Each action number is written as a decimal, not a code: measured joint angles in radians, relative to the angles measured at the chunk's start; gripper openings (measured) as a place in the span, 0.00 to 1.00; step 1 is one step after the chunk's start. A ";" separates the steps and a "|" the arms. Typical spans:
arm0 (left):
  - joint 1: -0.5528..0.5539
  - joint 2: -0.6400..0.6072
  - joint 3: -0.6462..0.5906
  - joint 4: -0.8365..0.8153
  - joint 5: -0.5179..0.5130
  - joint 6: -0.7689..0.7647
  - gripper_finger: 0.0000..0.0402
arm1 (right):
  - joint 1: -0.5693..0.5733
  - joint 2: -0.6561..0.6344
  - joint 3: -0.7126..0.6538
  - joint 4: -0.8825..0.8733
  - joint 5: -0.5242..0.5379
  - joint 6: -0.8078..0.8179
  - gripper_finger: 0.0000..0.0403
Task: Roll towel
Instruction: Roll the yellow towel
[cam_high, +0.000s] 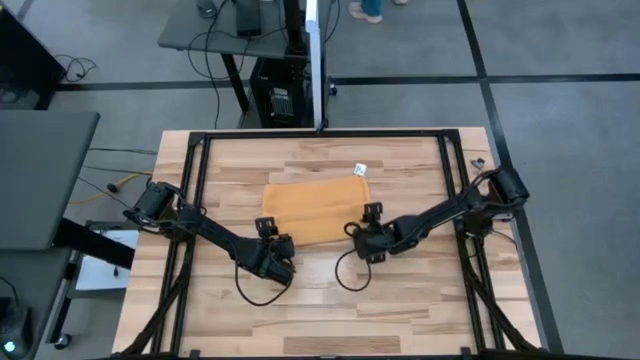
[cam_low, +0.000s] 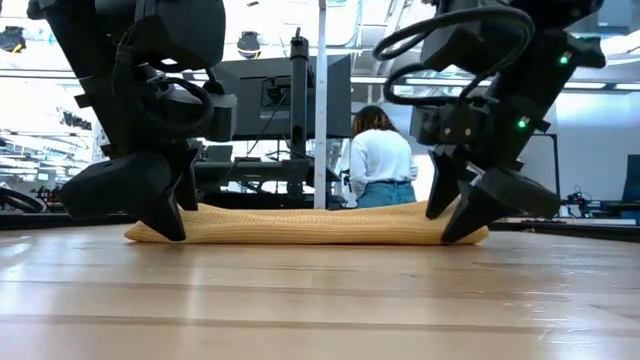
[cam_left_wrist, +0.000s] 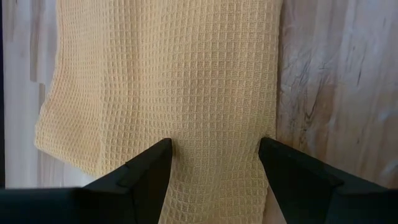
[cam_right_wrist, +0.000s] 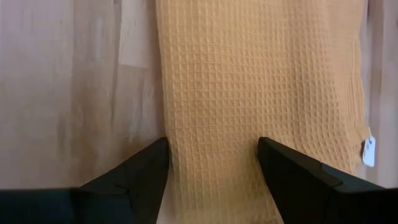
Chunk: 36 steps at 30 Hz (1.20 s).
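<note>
The towel (cam_high: 315, 208) lay flat at the middle of the table (cam_high: 400, 300). The left gripper (cam_left_wrist: 214, 149) and right gripper (cam_right_wrist: 213, 148) stood at its near corners, fingers partly open over the cloth, pinching nothing.

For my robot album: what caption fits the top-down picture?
Two open claws, left and right, meet the near edge of a mustard-orange waffle cloth towel.

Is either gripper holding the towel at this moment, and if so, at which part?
Nothing is held yet. Both the left gripper and the right gripper stand open, fingers straddling the near edge of the towel, one near each end.
</note>
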<state>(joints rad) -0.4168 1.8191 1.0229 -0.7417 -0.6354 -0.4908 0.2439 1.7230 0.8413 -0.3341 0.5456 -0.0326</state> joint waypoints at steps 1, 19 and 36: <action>0.000 0.000 0.000 0.000 0.000 0.000 0.57 | -0.007 -0.002 -0.010 0.020 -0.007 -0.024 0.59; 0.046 0.001 -0.001 0.043 -0.059 0.075 0.38 | -0.183 -0.003 -0.076 0.223 -0.146 -0.358 0.44; 0.099 -0.139 -0.074 0.125 0.388 0.041 0.00 | -0.232 -0.053 -0.052 0.078 -0.604 -0.080 0.00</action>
<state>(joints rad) -0.3180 1.6799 0.9485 -0.6163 -0.2478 -0.4494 0.0116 1.6702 0.7893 -0.2560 -0.0581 -0.1129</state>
